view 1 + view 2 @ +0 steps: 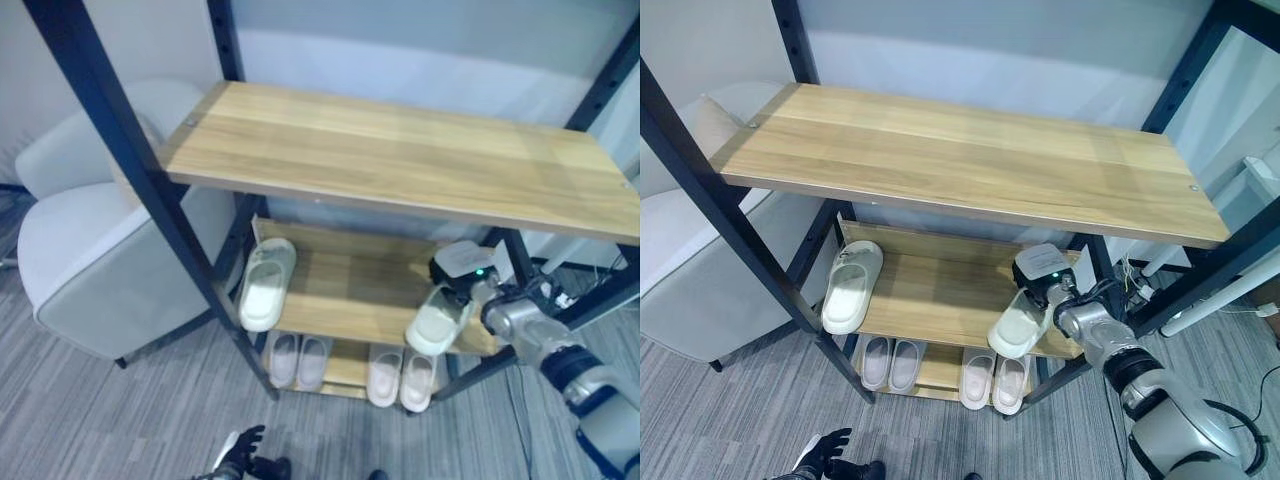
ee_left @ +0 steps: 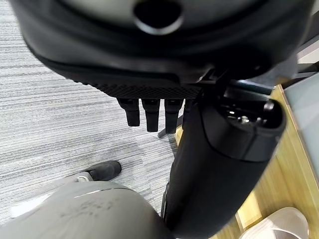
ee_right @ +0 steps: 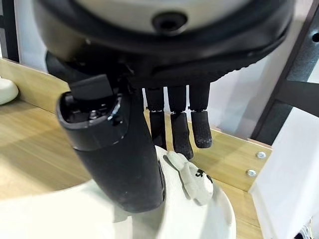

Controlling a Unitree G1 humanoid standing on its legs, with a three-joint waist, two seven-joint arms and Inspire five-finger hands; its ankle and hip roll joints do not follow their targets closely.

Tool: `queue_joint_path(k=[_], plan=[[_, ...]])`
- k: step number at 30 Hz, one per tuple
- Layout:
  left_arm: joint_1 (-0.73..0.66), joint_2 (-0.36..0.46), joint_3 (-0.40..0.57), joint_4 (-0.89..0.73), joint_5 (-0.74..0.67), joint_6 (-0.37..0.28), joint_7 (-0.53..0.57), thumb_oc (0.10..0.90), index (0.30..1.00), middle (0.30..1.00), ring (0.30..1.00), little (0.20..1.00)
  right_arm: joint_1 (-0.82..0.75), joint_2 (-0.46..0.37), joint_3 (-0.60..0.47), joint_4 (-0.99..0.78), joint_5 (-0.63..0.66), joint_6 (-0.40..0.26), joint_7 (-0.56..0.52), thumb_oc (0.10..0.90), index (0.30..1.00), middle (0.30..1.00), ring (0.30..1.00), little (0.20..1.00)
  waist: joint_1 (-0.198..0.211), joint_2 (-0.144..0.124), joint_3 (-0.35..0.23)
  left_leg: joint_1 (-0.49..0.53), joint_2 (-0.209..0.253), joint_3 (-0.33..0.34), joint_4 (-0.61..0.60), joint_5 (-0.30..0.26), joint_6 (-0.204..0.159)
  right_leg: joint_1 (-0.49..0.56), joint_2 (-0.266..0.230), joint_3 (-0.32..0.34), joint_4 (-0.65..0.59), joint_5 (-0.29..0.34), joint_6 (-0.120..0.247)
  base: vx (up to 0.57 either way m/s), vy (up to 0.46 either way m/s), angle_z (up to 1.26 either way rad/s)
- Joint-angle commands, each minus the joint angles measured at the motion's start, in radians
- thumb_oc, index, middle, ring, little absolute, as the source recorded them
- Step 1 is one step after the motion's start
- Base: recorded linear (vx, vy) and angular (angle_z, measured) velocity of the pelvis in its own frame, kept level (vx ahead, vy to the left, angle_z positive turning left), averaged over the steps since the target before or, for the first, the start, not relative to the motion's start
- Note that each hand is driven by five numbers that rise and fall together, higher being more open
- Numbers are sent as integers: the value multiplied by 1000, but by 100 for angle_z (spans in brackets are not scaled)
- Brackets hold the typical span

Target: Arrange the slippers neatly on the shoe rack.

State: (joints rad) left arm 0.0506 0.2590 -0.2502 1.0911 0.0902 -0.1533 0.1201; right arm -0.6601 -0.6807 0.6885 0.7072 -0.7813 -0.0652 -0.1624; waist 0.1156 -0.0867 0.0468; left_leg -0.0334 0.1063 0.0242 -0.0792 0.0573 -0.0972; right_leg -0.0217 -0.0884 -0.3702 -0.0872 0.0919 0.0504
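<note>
White slipper (image 1: 1018,328) sat pinched between the right hand's (image 1: 1048,290) thumb and fingers (image 3: 180,133), over the shoe rack's (image 1: 940,300) middle shelf.

the top shelf (image 1: 400,150) hides the far part of the middle shelf (image 1: 930,290), and that in turn covers the toes of the two slipper pairs (image 1: 298,360) on the bottom level. the right robot hand (image 1: 1045,275) sits over the toe end of the white slipper (image 1: 1018,328), so where its fingers meet it can't be made out from above. the grey armchair (image 1: 90,250) is cut off at the left edge. the left robot hand (image 1: 240,455) shows just partly at the near edge.
</note>
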Motion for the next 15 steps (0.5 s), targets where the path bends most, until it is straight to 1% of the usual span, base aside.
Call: queue_joint_path(k=[1,2,3,5,6,9,10,13,14,15], plan=[[-4,-36,-79,55,19,-15,11,800,900,900,900,900,-106,11,-59,-82,78,-15,-53,408,312,312,312,312,35,-24,13,0,-25,21,-8,-46,9,66,-86,20,6,-53,125,0,0,0],[-3,-36,-81,52,19,-16,11,800,900,900,900,900,-109,23,-60,-88,80,-16,-57,431,347,347,347,347,40,-24,14,-1,-26,21,-8,-46,9,66,-86,20,6,-53,124,0,0,0],[-3,-35,-81,51,18,-16,11,800,900,900,900,900,-110,24,-60,-87,80,-16,-57,427,340,340,340,340,40,-25,14,-1,-26,21,-8,-46,9,66,-86,20,6,-53,124,0,0,0],[-4,-33,-79,52,16,-17,14,800,900,900,900,900,-121,50,-64,-115,83,-21,-69,400,300,300,300,300,52,-28,17,-3,-26,18,-8,-46,10,66,-87,16,6,-52,124,0,0,0],[-4,-32,-79,53,16,-17,14,800,900,900,900,900,-121,51,-64,-115,83,-21,-69,400,300,300,300,300,52,-28,17,-4,-27,18,-8,-46,10,66,-87,16,6,-52,124,0,0,0],[-2,-28,-81,49,15,-20,18,800,900,900,900,900,-145,90,-61,-127,77,-23,-93,400,300,300,300,300,72,-32,24,-10,-27,5,-8,-44,12,65,-89,10,7,-50,124,0,1,1],[-2,-28,-80,49,15,-20,18,800,900,900,900,900,-146,91,-60,-125,76,-23,-95,400,300,300,300,300,72,-33,24,-10,-27,5,-8,-44,12,65,-89,10,7,-50,124,4,-1,8],[-3,-20,-83,56,10,-22,26,800,900,900,900,900,-193,125,-46,-118,77,-22,-114,400,300,300,300,300,96,-40,33,-16,-27,-12,-8,-41,16,62,-85,10,7,-52,121,2,0,9],[-4,-20,-82,56,10,-22,26,800,900,900,900,900,-196,127,-45,-115,77,-23,-116,400,300,300,300,300,95,-40,34,-17,-27,-13,-8,-41,16,62,-85,9,7,-52,121,-3,-2,13],[-5,-16,-81,56,7,-22,29,800,900,900,900,900,-208,135,-42,-109,79,-21,-122,400,300,300,300,300,102,-43,37,-20,-28,-17,-8,-40,16,61,-85,9,7,-52,120,-5,-5,16]])
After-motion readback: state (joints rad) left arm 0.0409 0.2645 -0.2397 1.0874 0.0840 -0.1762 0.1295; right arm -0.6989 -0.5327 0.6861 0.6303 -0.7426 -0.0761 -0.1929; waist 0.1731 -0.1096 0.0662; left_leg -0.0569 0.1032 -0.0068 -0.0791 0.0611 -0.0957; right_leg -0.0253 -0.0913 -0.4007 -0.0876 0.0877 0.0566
